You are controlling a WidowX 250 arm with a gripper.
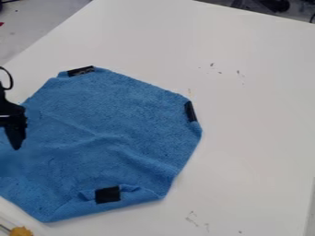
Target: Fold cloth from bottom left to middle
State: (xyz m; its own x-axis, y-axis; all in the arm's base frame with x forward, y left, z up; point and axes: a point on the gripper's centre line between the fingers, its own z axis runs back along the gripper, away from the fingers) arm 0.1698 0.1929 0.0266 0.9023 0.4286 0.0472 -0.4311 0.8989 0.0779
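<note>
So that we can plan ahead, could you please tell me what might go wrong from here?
The gripper is at the left side of the cloth and might drag the whole sheet. The turned-in lower edge, with its black patch, could spring open. Creases across the middle may keep a fold from lying flat.

I have my black gripper [16,138] at the left edge of the camera view. It hangs pointing downward, nearly upright.

Cloth [117,124] and hand [16,138] cropped left
</note>
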